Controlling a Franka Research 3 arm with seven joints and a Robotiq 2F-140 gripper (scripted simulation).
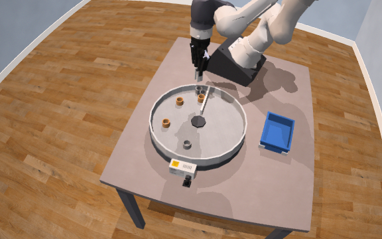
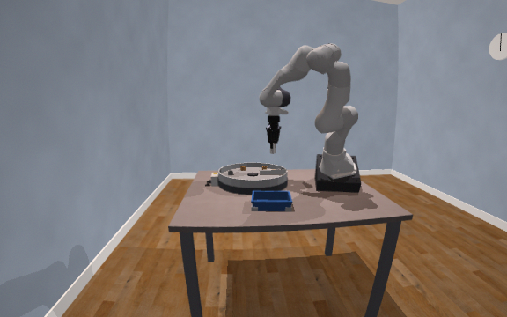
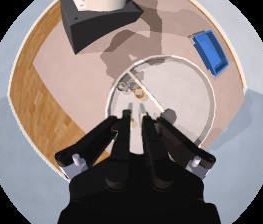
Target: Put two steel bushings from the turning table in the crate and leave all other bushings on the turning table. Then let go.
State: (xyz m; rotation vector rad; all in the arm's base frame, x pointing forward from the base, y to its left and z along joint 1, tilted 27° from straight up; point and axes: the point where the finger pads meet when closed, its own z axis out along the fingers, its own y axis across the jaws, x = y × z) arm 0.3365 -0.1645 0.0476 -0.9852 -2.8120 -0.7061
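Observation:
My gripper (image 1: 198,79) (image 2: 273,152) (image 3: 135,109) is shut but for a narrow gap, with nothing between its fingertips. It hangs above the back edge of the turning table (image 1: 224,133) (image 2: 253,178) (image 3: 187,85). Two steel bushings (image 1: 198,89) (image 1: 203,93) (image 3: 122,86) (image 3: 132,86) stand close together near the back rim, beside the divider bar. A third steel bushing (image 1: 187,143) (image 2: 231,173) stands near the front. One orange bushing (image 1: 201,98) (image 3: 139,94) is by the bar; two others (image 1: 180,101) (image 1: 166,123) stand to the left. The blue crate (image 1: 275,146) (image 2: 272,204) (image 3: 211,52) shows no bushing inside.
The white divider bar (image 1: 205,103) (image 3: 147,90) runs from the rim toward the dark hub (image 1: 198,121) (image 2: 253,174). A white box (image 1: 182,168) with a black knob sits at the turning table's front. The arm's black base (image 1: 234,68) (image 2: 338,181) stands behind on the right.

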